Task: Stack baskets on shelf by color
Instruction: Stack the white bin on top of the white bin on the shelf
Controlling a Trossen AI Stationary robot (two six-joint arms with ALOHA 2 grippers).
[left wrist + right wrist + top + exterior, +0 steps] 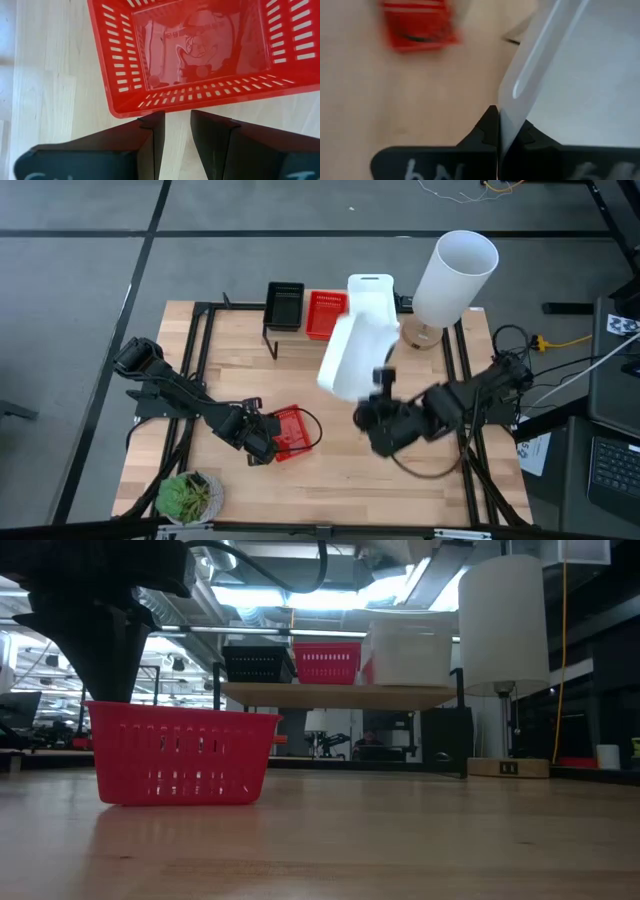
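A red mesh basket [292, 430] stands by its flat bottom on the tabletop, near the left front. My left gripper [176, 125] is open and hovers just outside one long wall of the red basket [200, 55], both fingers on the outer side. My right gripper [383, 378] is shut on a white basket [355, 355], held tilted above the table's middle. On the shelf [340, 695] stand a black basket [285, 305], a red basket [325, 315] and a white basket [370, 288]. My right gripper pinches the white basket's wall at its rim [512, 107], one finger inside the basket and one outside. The basket is lifted clear of the table and tilted, stretching away from the fingers toward the shelf.
A tall white cylinder on a wooden base [455, 270] stands at the shelf's right end. A green potted plant [190, 495] sits at the table's near left corner. Bare tabletop [340, 480] lies in front of both grippers. Cables run off the right edge.
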